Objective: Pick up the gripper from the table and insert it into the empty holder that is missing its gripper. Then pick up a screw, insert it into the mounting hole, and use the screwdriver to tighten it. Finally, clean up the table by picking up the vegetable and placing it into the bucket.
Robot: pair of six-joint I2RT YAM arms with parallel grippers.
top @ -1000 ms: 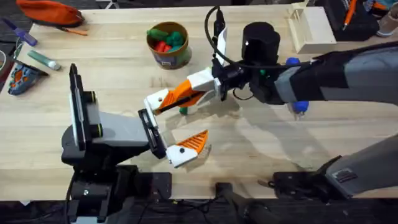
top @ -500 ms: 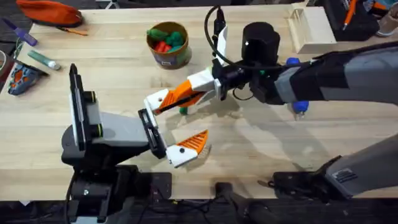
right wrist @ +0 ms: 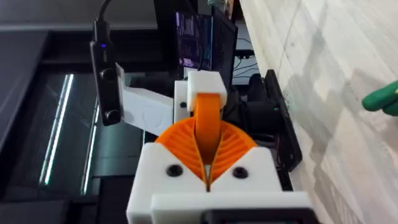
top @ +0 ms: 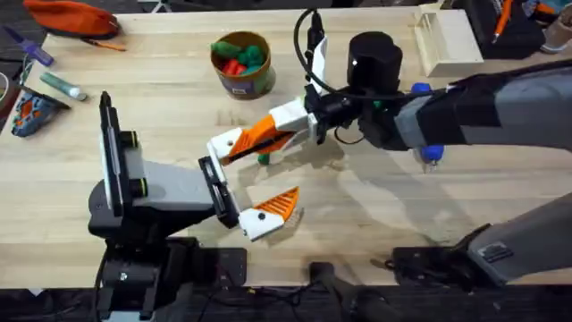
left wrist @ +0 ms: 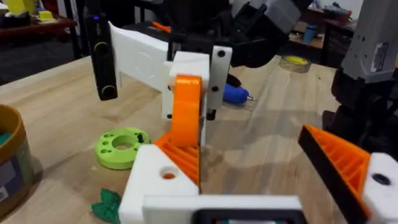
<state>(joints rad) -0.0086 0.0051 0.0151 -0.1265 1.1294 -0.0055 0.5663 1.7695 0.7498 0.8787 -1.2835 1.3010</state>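
Gripper point(right wrist: 209, 106): orange wedge seen edge-on, butted against the white holder point(left wrist: 152, 183), its free end between the right tool's pads.
Right tool point(right wrist: 208, 140): clenched on the gripper, reaching straight at the holder.
Left tool point(left wrist: 249, 149): released, spread wide, the holder forming one side.
Vegetable point(top: 264, 159): on the bench point(top: 179, 107), just beside the holder.
Bucket point(top: 241, 64): well beyond the holder, toys inside.

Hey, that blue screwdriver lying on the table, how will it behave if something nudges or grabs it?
The screwdriver lies on its side and looks cylindrical, so a nudge would probably roll it. Its smooth-looking blue body may slip in a loose grip.
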